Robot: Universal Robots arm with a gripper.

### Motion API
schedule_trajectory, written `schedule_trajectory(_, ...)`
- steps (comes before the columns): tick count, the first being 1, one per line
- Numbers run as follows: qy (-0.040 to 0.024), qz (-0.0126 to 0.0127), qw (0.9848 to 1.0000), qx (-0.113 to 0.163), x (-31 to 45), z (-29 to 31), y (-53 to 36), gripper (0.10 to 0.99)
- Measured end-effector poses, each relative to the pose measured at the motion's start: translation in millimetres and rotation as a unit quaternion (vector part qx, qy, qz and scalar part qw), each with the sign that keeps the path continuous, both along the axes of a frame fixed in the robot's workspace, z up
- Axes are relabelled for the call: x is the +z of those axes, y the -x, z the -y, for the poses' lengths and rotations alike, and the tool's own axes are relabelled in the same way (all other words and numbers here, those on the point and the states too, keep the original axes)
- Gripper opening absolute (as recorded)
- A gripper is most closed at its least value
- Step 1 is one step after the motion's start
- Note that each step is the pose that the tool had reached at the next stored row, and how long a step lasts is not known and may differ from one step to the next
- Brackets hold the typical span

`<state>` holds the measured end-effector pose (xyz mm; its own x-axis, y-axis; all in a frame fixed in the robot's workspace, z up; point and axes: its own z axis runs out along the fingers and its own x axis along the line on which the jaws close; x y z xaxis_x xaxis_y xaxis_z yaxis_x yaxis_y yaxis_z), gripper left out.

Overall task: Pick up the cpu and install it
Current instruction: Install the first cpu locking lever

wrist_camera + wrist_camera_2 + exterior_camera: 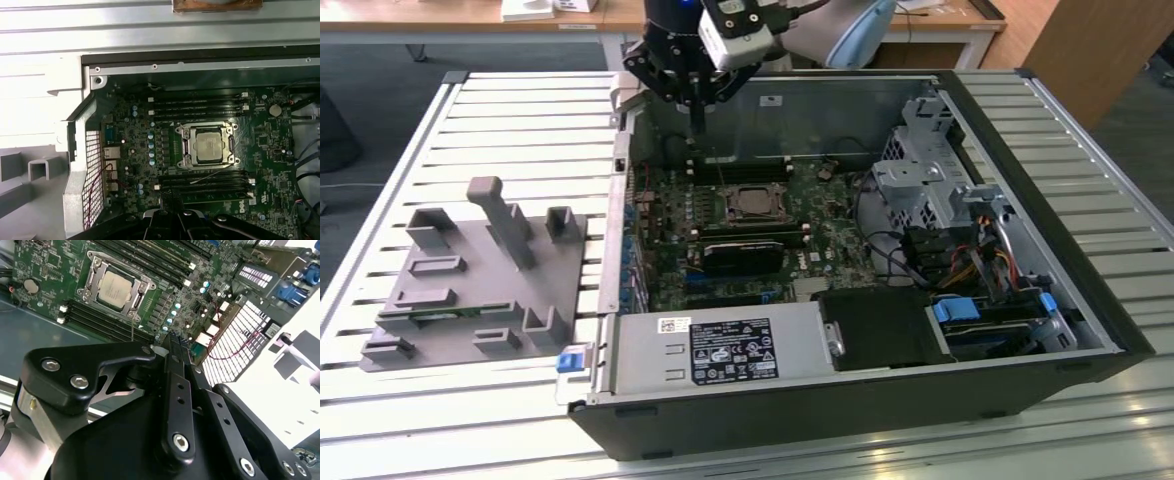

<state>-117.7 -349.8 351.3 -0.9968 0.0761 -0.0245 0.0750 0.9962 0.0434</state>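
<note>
Open computer case (1067, 250) lies on a slatted table (520, 110). The cpu (750, 203) sits in its socket on the motherboard (670, 255). Gripper (698, 125) hangs above the board's far edge. Grey fixture (467, 290) lies just beside the case, on the exterior view's left.

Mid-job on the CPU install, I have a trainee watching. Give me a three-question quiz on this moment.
1. True or false: the cpu lies in the socket on the motherboard.
2. Is the gripper A) inside the socket, B) raised above the board, clear of the cpu, or C) over the grey fixture?
3. On which side of the computer case in the exterior view does the grey fixture sit?

Key: 1 true; 2 B; 3 the exterior view's left.
</note>
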Motion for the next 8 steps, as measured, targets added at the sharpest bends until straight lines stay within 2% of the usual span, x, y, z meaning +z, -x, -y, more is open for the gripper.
schedule_trajectory(8, 0.0010, 0.0000, 1.0000, 0.000, -7.4, -0.1, 0.0, 0.106)
